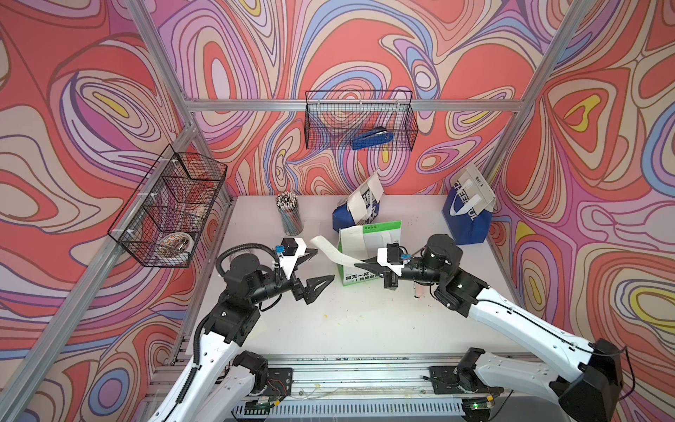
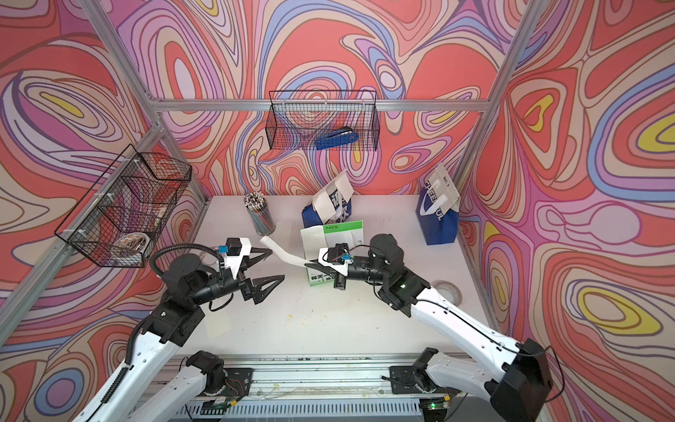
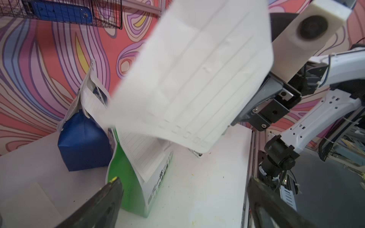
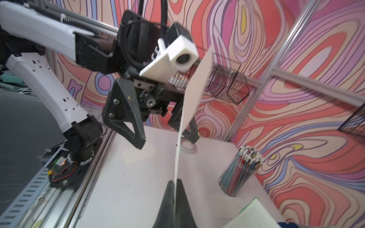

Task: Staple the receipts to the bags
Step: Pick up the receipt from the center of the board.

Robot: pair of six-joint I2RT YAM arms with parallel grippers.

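1. Now, your right pincer (image 1: 359,263) is clamped on one end of a long receipt (image 1: 330,250). The receipt arcs through the air in front of the green bag (image 1: 376,234). Your left pincer (image 1: 325,263) gapes wide just beside the receipt's free end and grips nothing.
2. Carry the receipt slowly and with a firm pinch. It is limp and held at one end only, so I judge it will flap or fold if swung.
3. Lay it flat against a bag's upper edge, so that both layers fit the stapler's mouth.
4. The green bag and the dark blue bag (image 1: 343,219) behind it each show a receipt on the face. Whether the CHEERFUL bag (image 1: 467,223), at the far right of the surface (image 1: 365,321), has one, I cannot tell.
5. The stapler (image 1: 372,139) lies in the wire basket (image 1: 321,120) on the back wall, well apart from both arms. The free left pincer looks best placed to fetch it.
6. Mind the pencil cup (image 1: 291,219) near the left arm's way up. The green bag, close to your right pincer, could topple.
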